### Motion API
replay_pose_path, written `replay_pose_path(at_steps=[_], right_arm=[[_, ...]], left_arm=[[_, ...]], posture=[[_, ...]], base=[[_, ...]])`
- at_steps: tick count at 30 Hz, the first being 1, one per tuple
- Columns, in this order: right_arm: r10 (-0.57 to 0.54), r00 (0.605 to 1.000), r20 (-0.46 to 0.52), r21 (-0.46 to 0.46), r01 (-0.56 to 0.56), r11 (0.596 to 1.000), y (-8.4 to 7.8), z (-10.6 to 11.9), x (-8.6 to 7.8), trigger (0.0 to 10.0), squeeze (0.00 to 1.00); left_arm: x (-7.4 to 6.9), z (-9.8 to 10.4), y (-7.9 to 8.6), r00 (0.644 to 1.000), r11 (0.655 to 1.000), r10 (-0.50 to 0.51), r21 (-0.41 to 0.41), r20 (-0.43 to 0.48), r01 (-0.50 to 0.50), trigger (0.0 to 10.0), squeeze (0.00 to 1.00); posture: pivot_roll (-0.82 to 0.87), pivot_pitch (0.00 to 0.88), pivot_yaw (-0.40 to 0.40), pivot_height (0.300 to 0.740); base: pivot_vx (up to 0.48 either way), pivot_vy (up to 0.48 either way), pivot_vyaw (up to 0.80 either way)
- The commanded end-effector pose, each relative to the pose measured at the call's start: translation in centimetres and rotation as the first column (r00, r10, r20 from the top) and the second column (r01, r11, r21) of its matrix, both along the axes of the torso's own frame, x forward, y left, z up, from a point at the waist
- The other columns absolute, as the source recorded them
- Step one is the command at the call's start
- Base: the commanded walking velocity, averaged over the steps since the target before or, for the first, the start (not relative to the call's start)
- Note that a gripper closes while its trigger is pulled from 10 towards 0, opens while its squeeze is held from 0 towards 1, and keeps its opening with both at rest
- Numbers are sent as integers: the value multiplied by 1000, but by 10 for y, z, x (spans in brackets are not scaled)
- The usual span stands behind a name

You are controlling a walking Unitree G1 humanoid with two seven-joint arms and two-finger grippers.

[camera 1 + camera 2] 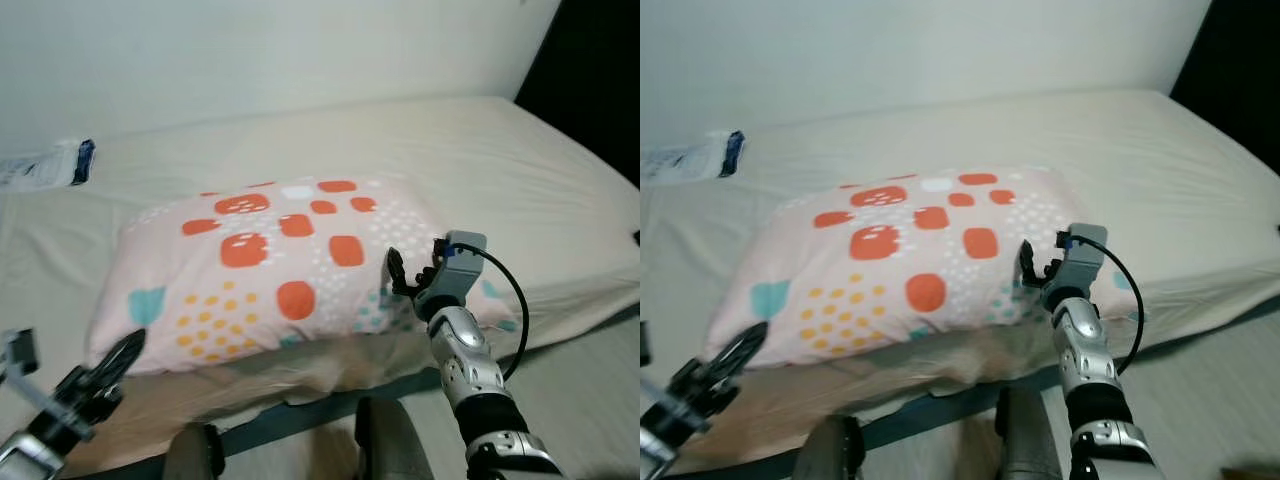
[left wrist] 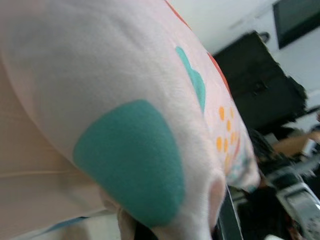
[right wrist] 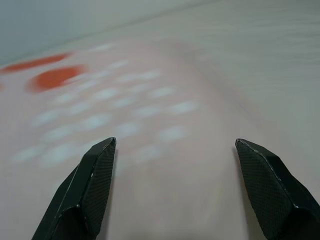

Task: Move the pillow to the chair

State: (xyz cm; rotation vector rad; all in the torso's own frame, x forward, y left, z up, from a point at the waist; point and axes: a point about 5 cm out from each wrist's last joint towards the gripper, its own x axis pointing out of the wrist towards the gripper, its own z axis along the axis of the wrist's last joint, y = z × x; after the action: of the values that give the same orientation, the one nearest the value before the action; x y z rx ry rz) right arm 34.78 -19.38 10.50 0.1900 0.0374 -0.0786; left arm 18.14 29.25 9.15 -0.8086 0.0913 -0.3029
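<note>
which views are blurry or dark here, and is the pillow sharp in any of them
Left eye view: pillow fairly sharp, evenly lit, soft near the left gripper. Right wrist view: pillow pattern smeared and out of focus, black fingertips crisp. Left wrist view: very close, pillow soft but readable, dark background.
</note>
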Motion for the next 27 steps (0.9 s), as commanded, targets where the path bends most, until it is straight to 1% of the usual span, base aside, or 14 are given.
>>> replay_pose_path(at_steps=[1, 3, 4, 5, 6, 9, 11, 13, 16, 18, 19, 21, 24, 27], right_arm=[[-35, 999, -3, 21, 35, 999, -3, -1, 1, 10000, 0], [-102, 992, -80, 157, 113, 981, -13, -11, 0, 10000, 0], [-102, 992, -80, 157, 113, 981, -13, -11, 0, 10000, 0], [-106, 989, -106, 215, 127, 968, -13, -15, -1, 10000, 0], [-148, 979, -137, 307, 184, 934, -17, -21, -4, 10000, 0], [-183, 970, -157, 360, 229, 904, -19, -26, -7, 10000, 0], [-255, 945, -204, 415, 319, 852, -26, -36, -15, 10000, 0], [-288, 926, -242, 428, 369, 825, -30, -46, -22, 10000, 0], [-304, 916, -263, 435, 393, 810, -32, -51, -24, 10000, 0], [-346, 881, -323, 466, 466, 752, -37, -61, -31, 10000, 0], [-346, 881, -323, 466, 466, 752, -37, -61, -31, 10000, 0], [-362, 859, -362, 486, 505, 713, -38, -68, -38, 10000, 0], [-369, 853, -370, 444, 511, 736, -40, -79, -50, 10000, 0], [-368, 859, -356, 447, 502, 741, -42, -82, -55, 10000, 0]], left_arm=[[-8, 7, 16, 999, 998, 48, 41, 7, -48, 0, 0], [-4, 6, 6, 1000, 999, 20, 35, 2, -20, 0, 0], [-4, 6, 6, 1000, 999, 20, 35, 2, -20, 0, 0], [-3, 8, 0, 1000, 1000, 2, 27, -6, -2, 0, 0], [2, 7, -7, 1000, 1000, -18, 22, -16, 18, 0, 0], [4, 7, -11, 999, 999, -28, 18, -25, 28, 0, 0], [9, 9, -15, 999, 999, -42, 13, -26, 43, 0, 0], [12, 13, -16, 999, 999, -52, 12, -15, 52, 0, 0], [12, 15, -15, 999, 999, -54, 9, -8, 54, 0, 0], [12, 18, -13, 999, 999, -54, 2, 0, 54, 0, 0], [12, 18, -13, 999, 999, -54, 2, 0, 54, 0, 0], [12, 18, -12, 999, 999, -53, -1, -2, 53, 0, 0], [12, 17, -14, 998, 998, -64, 5, -17, 64, 0, 0], [13, 17, -18, 997, 997, -74, 5, -20, 74, 0, 0]], posture=[[6, 93, -73, 576], [2, 94, -66, 576], [2, 94, -66, 576], [-1, 95, -62, 576], [-4, 103, -54, 576], [-5, 101, -52, 576], [-2, 100, -48, 576], [0, 99, -46, 576], [-1, 101, -45, 576], [-3, 103, -39, 576], [-3, 103, -39, 576], [-4, 100, -38, 576], [9, 98, -40, 576], [15, 98, -38, 576]], base=[[0, 0, 0], [0, 0, 0], [0, 0, 0], [0, 0, 0], [0, 0, 0], [0, 0, 0], [0, 0, 0], [0, 0, 0], [0, 0, 0], [0, 0, 0], [0, 0, 0], [0, 0, 0], [0, 0, 0], [0, 0, 0]])
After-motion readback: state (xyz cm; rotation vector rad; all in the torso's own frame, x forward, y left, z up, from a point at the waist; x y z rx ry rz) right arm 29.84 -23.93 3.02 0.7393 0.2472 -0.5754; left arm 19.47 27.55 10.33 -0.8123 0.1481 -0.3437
